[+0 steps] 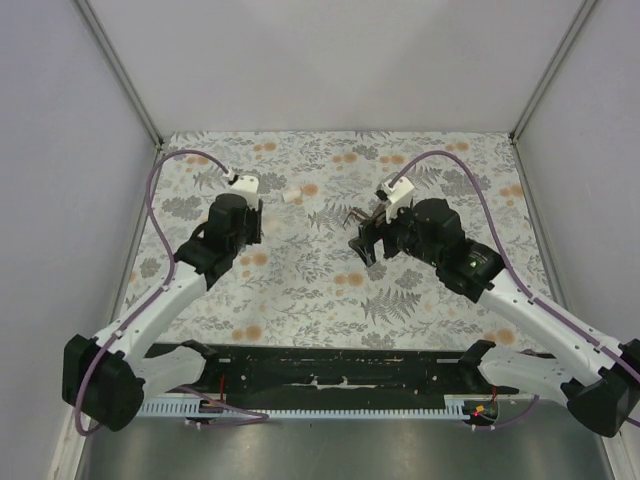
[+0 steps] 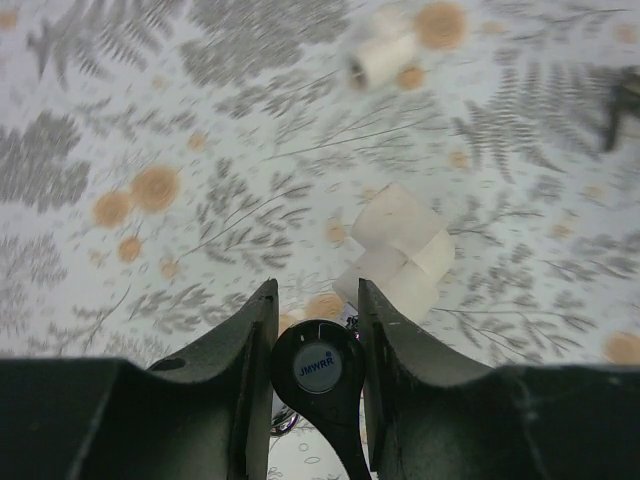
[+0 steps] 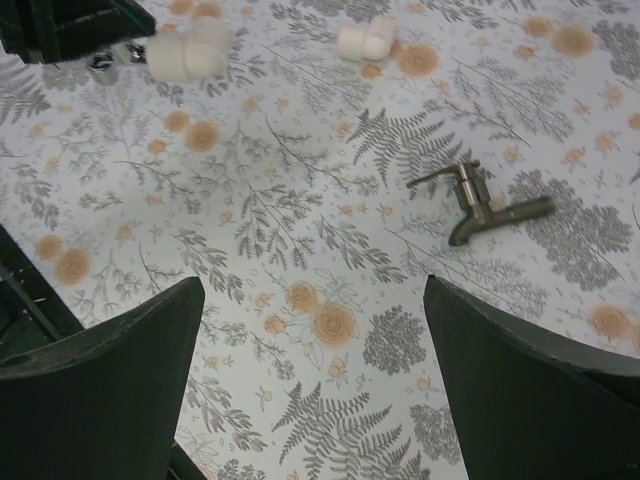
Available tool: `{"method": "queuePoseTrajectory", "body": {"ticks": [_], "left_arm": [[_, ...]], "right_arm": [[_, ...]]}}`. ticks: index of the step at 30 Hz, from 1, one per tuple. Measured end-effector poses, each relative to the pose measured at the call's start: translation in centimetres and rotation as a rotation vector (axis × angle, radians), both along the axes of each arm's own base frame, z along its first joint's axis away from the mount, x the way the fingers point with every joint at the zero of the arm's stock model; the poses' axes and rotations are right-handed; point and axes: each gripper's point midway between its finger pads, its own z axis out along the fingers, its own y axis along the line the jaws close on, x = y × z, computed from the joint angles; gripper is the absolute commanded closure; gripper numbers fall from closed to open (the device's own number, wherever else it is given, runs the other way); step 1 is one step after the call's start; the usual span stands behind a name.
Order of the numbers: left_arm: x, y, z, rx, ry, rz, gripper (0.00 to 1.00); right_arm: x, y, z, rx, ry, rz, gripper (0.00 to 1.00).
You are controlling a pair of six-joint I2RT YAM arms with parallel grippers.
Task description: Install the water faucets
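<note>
My left gripper [image 2: 316,292] is shut on the round black handle [image 2: 318,368] of a water faucet, capped with a "JMWRR" disc; a bit of its chrome body [image 2: 283,424] shows below the fingers, low over the table. A white T-shaped pipe fitting [image 2: 400,255] lies just ahead and right of it. A second faucet [image 3: 482,205], dull metal with a bent spout and thin lever, lies on the table ahead and right of my right gripper [image 3: 315,290], which is open and empty. In the top view the left gripper [image 1: 250,225] and right gripper [image 1: 366,243] face each other, with that faucet [image 1: 358,215] beside the right one.
A smaller white fitting [image 2: 385,55] lies farther back, also seen in the top view [image 1: 292,195] and right wrist view [image 3: 365,40]. The floral tablecloth [image 1: 320,290] covers the table. Grey walls and metal posts [image 1: 120,70] enclose it; a black rail [image 1: 330,370] runs along the near edge.
</note>
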Motion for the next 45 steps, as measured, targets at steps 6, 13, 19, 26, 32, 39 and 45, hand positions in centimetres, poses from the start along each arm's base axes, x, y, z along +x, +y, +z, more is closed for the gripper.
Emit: {"method": "queuePoseTrajectory", "body": {"ticks": [6,13,19,26,32,39,45], "left_arm": [[2.9,9.3,-7.0,-0.056,0.163,0.394,0.98],[4.4,14.7,-12.2,-0.139,0.277,0.605,0.83],[5.3,14.6,-13.3,-0.194,0.298,0.61,0.43],[4.9,14.5,-12.4,-0.199,0.307,0.609,0.18],[3.8,14.7,-5.5,-0.236,0.161,0.602,0.14],[0.8,10.4,2.7,-0.306,-0.04,0.479,0.11],[-2.5,7.7,2.9,-0.319,-0.055,0.374,0.07]], "right_arm": [[0.0,-2.9,-3.0,-0.05,0.026,-0.133,0.02],[-0.3,-4.9,-5.2,-0.081,0.048,-0.219,0.02],[-0.2,-4.9,-6.0,-0.073,0.077,-0.241,0.02],[0.5,-4.4,-7.7,-0.076,0.132,-0.264,0.02],[1.1,-3.9,-9.2,-0.052,0.203,-0.308,0.02],[2.9,-3.8,-10.9,0.013,0.339,-0.402,0.02],[4.0,-4.3,-11.3,0.072,0.441,-0.498,0.02]]}}
